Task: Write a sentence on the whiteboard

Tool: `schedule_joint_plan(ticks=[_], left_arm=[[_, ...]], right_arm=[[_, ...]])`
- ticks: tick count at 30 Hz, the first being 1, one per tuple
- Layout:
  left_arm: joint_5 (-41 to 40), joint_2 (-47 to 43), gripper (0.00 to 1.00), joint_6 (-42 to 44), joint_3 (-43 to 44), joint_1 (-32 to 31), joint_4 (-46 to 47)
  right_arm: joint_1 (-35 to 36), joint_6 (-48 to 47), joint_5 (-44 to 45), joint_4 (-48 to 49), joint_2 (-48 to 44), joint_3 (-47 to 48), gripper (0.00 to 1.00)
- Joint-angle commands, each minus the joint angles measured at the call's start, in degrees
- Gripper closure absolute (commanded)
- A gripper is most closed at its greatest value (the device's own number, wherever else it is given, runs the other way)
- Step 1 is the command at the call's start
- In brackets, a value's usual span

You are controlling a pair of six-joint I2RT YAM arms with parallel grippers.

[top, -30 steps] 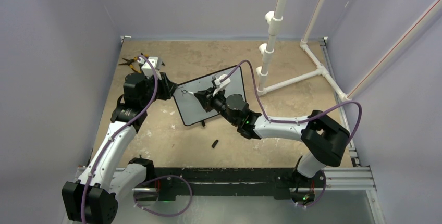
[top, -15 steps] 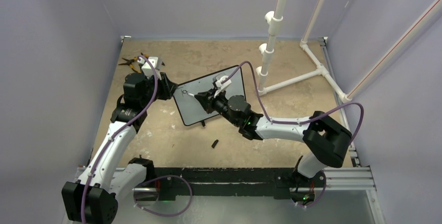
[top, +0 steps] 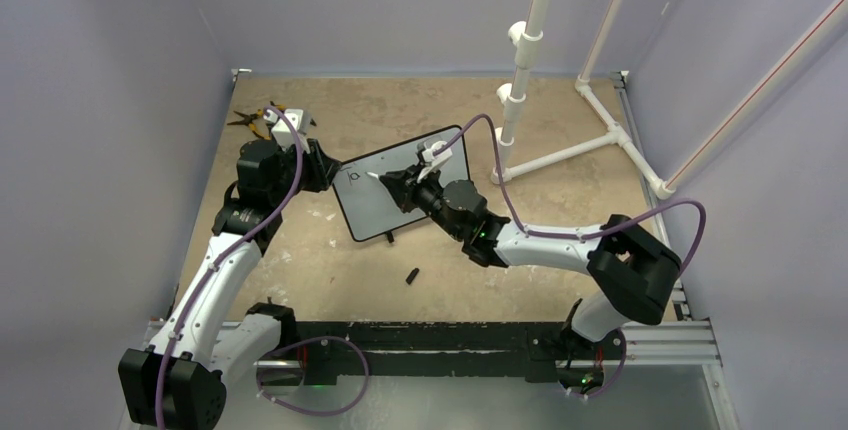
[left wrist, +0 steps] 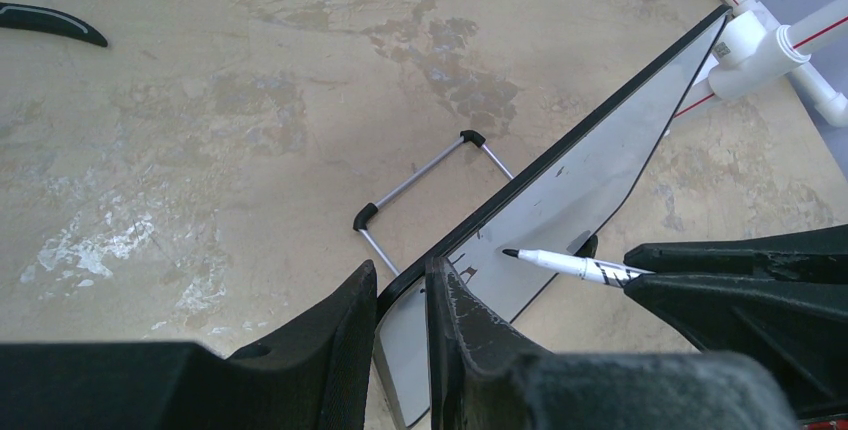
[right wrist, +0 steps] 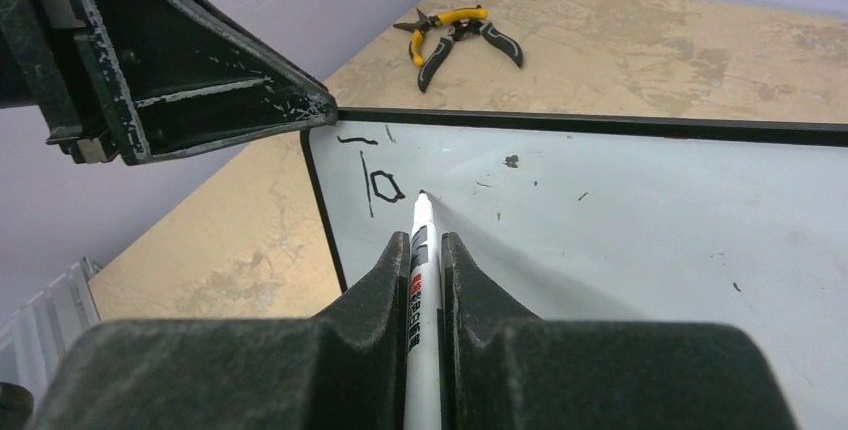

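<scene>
Standing tilted near the middle of the table (top: 330, 260), the whiteboard (top: 378, 208) leans back on its thin wire stand (left wrist: 420, 178), with its white face turned to the right arm. Its black frame is gripped at the upper left corner by the left gripper (left wrist: 401, 285), one finger on each side of the edge, so the fingers are clenched on the board.

Only the beginning of the sentence (right wrist: 376, 176) is on the board: a short bar, a vertical stroke and a small angular "o", all close to the upper left corner. A few small black specks are spread further right on the white face.

The right gripper (right wrist: 427, 242) has its fingers clenched around a white marker (right wrist: 421, 250) with a black tip. The tip is just to the right of the "o" and it seems to touch the surface.

On the table in front of the board lies a small black cap (top: 411, 275), apart from everything. Pliers with yellow and black handles (right wrist: 455, 35) lie near the far left corner. A frame of white pipes (top: 540, 80) stands at the far right.
</scene>
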Motion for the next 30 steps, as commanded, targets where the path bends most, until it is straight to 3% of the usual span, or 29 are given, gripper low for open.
schedule_joint_plan(ticks=[1, 16, 30], left_arm=[[0.73, -0.21, 0.78, 0.40, 0.23, 0.15, 0.35], [0.69, 0.05, 0.78, 0.54, 0.24, 0.11, 0.39], [0.69, -0.12, 0.78, 0.57, 0.24, 0.16, 0.36]], right_arm=[[-0.75, 0.59, 1.48, 1.82, 0.33, 1.60, 1.00], [-1.93, -1.29, -5.05, 3.42, 2.77, 3.05, 1.00], [-1.93, -0.72, -3.15, 1.97, 1.47, -1.35, 1.00]])
